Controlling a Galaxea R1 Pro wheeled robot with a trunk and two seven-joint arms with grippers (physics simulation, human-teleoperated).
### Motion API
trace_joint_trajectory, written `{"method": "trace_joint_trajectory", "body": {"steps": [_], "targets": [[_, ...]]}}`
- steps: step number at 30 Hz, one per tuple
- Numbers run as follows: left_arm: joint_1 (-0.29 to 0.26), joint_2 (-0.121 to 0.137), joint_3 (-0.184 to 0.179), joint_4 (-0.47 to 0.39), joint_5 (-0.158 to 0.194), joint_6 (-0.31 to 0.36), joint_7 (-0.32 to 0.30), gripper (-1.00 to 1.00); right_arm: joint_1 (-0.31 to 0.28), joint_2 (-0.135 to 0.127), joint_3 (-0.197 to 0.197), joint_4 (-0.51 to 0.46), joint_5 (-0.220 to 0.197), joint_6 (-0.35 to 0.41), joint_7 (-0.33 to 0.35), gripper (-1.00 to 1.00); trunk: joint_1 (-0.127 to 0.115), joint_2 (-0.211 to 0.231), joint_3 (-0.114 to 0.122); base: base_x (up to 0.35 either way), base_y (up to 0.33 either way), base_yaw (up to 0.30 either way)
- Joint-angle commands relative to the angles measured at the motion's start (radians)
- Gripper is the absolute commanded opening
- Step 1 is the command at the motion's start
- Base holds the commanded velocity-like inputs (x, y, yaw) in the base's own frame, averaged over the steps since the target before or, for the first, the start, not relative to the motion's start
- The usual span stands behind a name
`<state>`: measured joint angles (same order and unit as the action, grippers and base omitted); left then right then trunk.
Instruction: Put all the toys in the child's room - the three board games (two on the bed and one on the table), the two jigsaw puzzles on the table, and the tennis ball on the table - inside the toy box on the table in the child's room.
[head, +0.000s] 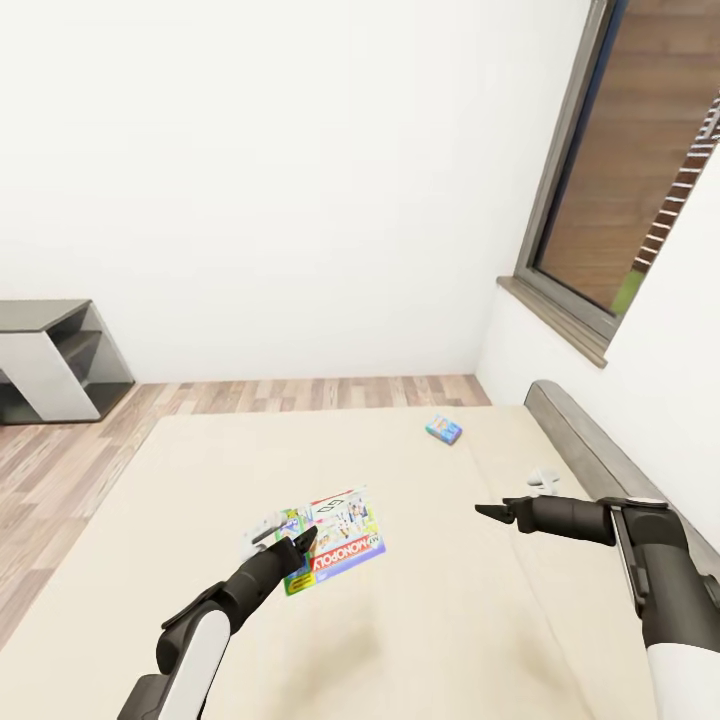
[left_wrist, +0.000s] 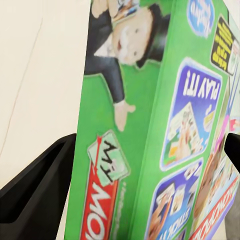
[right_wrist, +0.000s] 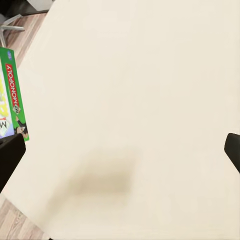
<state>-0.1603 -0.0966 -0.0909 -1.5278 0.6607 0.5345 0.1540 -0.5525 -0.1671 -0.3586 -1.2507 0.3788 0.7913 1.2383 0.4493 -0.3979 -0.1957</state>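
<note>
Your left gripper (head: 296, 548) is clamped on the green-edged Monopoly board game (head: 330, 540). The left wrist view shows the box's green edge wedged between the two black fingers (left_wrist: 35, 190), so that's a firm grasp. The game is tilted, and in the head view it seems lifted just off the bed (head: 420, 640), above the middle of the surface, though contact is hard to judge from this angle.

Your right gripper (head: 490, 511) hovers over the bed nearer the headboard (head: 600, 455) side, well apart from the game. Its jaws are spread and hold nothing. The right wrist view shows a dark fingertip at each edge of the frame with bare cream bedding (right_wrist: 130, 100) between them, and the Monopoly box (right_wrist: 12, 95) off to one side.

Farther on, the small teal-blue board game (head: 443, 430) lies flat near the bed's far edge, towards the headboard-side corner. The small white (head: 543, 479) thing seen against the bed near the headboard is part of your right gripper's wrist.

Beyond the bed there's wood-plank floor (head: 300, 393), a grey shelf unit (head: 50, 360) against the white wall and a window (head: 640, 180).
</note>
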Motion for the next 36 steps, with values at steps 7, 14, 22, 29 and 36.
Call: {"method": "trace_joint_trajectory", "body": {"steps": [7,14,22,29,36], "targets": [[-0.001,0.000,0.000,-0.002,0.010,0.004,0.010,-1.00,-0.001,0.000,-0.002,-0.001,0.009,0.006,0.010,1.00,0.001,-0.002,0.009,0.000,0.000,0.000],[-0.001,0.000,0.001,-0.002,0.010,0.004,0.009,-1.00,0.000,-0.001,-0.003,-0.001,0.005,0.006,0.010,1.00,0.001,-0.002,0.017,0.000,0.000,0.000],[0.004,0.000,0.001,-0.004,0.014,0.004,0.006,-1.00,0.005,-0.007,-0.008,0.000,0.000,-0.004,0.012,1.00,0.001,-0.002,0.019,0.000,0.000,0.000],[0.005,0.000,0.003,-0.003,0.013,0.003,0.001,-1.00,0.007,-0.008,-0.009,0.004,0.004,-0.012,0.013,1.00,0.001,-0.002,0.020,0.000,0.000,0.000],[0.007,0.002,0.002,-0.002,0.011,0.002,-0.005,-1.00,0.007,-0.001,-0.007,0.005,0.006,-0.015,0.007,1.00,0.001,-0.002,0.020,0.000,0.000,0.000]]}}
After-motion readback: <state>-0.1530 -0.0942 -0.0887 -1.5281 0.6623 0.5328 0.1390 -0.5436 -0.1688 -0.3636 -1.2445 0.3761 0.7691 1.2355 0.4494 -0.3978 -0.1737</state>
